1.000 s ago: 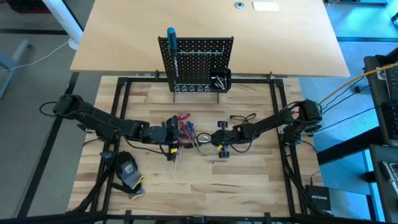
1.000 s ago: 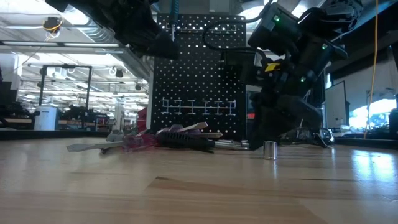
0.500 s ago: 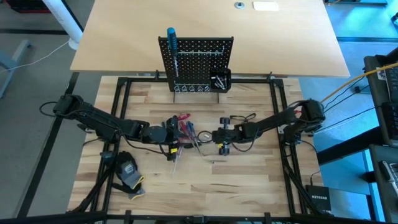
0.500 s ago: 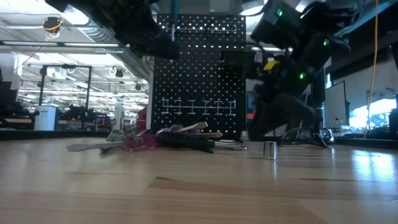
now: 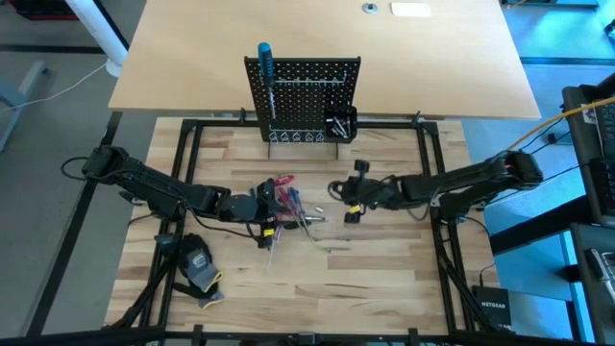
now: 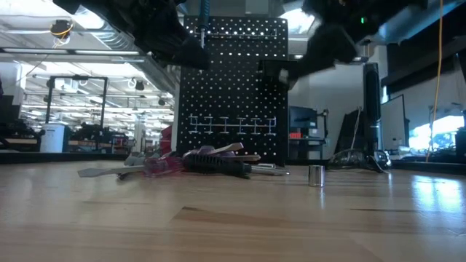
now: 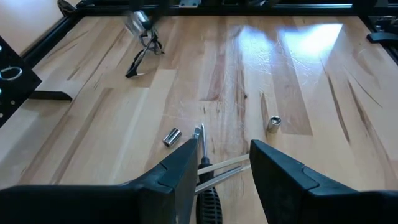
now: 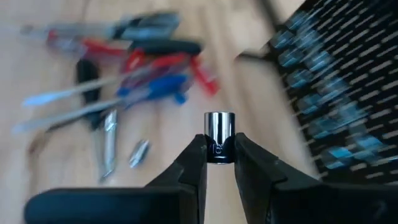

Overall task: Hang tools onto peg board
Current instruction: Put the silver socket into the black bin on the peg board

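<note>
The pale wooden worktop (image 5: 384, 288) looks smooth, with a bright workshop room beyond. At its back stands the upright black perforated peg board (image 5: 306, 96). The right gripper (image 8: 219, 151) has its jaws clamped on a small shiny silver socket bit (image 8: 219, 135), lifted off the wood: hard, light and probably slippery, best gripped across its sides. The left gripper (image 7: 224, 163) hangs jaws apart over the heap of red, blue and black screwdrivers (image 5: 286, 202).

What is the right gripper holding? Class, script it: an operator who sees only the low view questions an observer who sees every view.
Observer: The right gripper is shut on a small shiny silver socket, standing upright between its fingers.
Operator: Where is that gripper over the table?
Observer: From above, it hangs just right of the pile of screwdrivers, in front of the upright black perforated peg board.
Operator: And the left gripper?
Observer: The left gripper is open over the pile.
</note>
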Action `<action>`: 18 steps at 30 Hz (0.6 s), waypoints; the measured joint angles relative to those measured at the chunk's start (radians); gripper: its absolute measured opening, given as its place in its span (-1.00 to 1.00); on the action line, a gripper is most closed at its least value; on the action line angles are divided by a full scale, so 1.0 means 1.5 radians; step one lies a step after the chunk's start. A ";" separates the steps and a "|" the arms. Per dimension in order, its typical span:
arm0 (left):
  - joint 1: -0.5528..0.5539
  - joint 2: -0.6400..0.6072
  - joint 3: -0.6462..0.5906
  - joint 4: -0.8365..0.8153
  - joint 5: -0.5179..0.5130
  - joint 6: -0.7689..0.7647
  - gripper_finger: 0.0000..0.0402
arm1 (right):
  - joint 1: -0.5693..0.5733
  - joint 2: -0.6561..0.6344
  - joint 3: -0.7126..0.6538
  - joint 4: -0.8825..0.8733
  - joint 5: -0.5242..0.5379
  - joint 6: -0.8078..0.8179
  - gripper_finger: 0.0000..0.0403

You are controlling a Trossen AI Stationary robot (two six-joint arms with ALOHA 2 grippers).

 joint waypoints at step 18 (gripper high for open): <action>0.000 -0.001 0.000 -0.002 0.000 0.000 -0.32 | -0.154 -0.039 0.129 0.038 0.104 -0.157 -0.66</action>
